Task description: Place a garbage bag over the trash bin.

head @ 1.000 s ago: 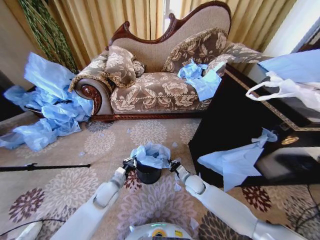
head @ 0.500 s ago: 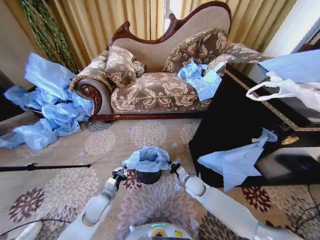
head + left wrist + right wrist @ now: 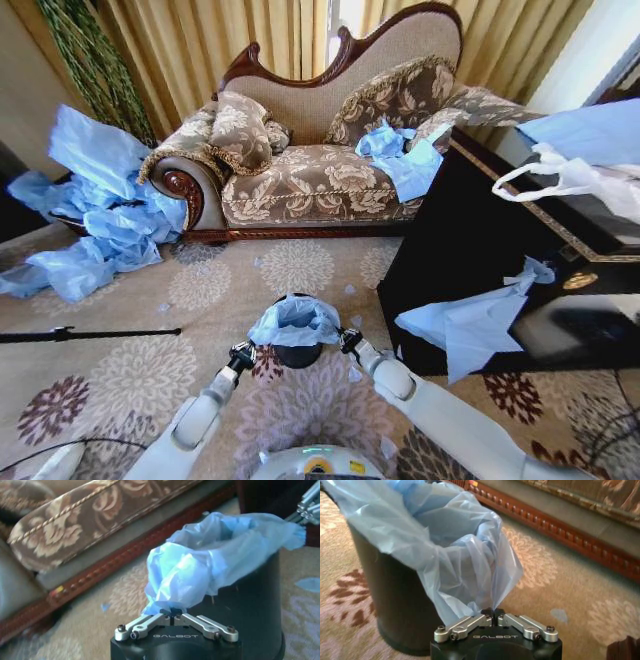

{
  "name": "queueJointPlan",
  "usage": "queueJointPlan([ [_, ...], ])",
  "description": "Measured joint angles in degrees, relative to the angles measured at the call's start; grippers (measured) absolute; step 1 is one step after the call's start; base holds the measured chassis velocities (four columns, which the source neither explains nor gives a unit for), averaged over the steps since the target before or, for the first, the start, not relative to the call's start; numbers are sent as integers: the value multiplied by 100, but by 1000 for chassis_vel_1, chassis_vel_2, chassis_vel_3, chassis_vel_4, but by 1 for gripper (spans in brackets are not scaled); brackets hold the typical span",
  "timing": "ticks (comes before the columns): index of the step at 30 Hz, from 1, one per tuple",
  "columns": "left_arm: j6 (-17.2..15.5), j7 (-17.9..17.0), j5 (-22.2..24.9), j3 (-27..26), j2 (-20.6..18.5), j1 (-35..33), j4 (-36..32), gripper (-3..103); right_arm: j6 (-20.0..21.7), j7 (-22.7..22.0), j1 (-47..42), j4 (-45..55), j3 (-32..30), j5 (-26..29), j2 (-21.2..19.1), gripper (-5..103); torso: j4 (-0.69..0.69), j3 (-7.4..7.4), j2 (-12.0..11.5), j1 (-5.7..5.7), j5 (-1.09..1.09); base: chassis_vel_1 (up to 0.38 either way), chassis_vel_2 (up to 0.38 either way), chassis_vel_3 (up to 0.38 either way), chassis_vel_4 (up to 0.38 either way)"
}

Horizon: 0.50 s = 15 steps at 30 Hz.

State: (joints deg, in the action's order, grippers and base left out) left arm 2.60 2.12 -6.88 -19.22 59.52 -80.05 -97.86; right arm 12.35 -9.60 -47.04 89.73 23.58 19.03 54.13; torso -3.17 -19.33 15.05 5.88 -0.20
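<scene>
Left gripper point(image 3: 171, 615) clenched on a pulled-out fold of the thin crinkly light-blue translucent plastic garbage bag point(image 3: 210, 560), low beside the small glossy black cylindrical trash bin point(image 3: 250, 607), on the bin's left side in the head view point(image 3: 241, 352). Right gripper point(image 3: 493, 613) also clenched on a drawn-down corner of the same bag point(image 3: 445, 543), just beside the bin point(image 3: 395, 603) on its right side, head view point(image 3: 349, 340).

Bag point(image 3: 295, 320) sits in and over the bin mouth, film bunched and draped over the rim on both gripped sides; the bin point(image 3: 298, 354) stands upright, its lower wall showing under the bag. Bin rests on the beige floral-patterned carpet point(image 3: 200, 290), between the two arms.

Behind the bin, an ornate floral-upholstered sofa with carved dark wood frame point(image 3: 320, 150), with loose light-blue plastic bags point(image 3: 400, 155) on its seat. More crumpled light-blue bags point(image 3: 90, 220) piled on the floor left of the sofa. Right of the bin, a dark glossy cabinet point(image 3: 480, 250) with a light-blue bag point(image 3: 470, 325) hanging off its front and a white plastic bag with loop handles point(image 3: 570, 180) on top.
</scene>
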Motion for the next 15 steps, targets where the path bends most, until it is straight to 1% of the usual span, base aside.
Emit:
queueJointPlan([
  [2, 154, 4, -294, 58, -11, 84, 161, 0, 6, -3, -77, -94, -11, 31, 100, 0, -1, 0, 0, 0, 0, 0, 0, 0, 0],
  [4, 186, 5, -346, 70, -11, 98, 204, 0, 7, -4, -94, -133, -21, 33, 139, 0, 0, 0, 0, 0, 0, 0, 0, 0, 0],
  [6, 253, 4, -484, 107, 7, 140, 363, 0, 8, -14, -125, -314, -51, 40, 311, 0, 0, 0, 0, 0, 0, 0, 0, 0, 0],
  [7, 253, 4, -484, 107, 7, 140, 363, 0, 8, -14, -125, -314, -51, 40, 311, 0, 0, 0, 0, 0, 0, 0, 0, 0, 0],
  [10, 427, -8, -741, 104, 53, 177, 600, 0, 3, -14, -133, -525, -61, 29, 462, 0, 1, 0, 0, 0, 0, 0, 0, 0, 0],
  [15, 488, -69, -847, 123, 91, 238, 752, 0, -8, -14, -124, -670, -78, 5, 582, 0, 1, 0, 0, 0, 0, 0, 0, 0, 0],
])
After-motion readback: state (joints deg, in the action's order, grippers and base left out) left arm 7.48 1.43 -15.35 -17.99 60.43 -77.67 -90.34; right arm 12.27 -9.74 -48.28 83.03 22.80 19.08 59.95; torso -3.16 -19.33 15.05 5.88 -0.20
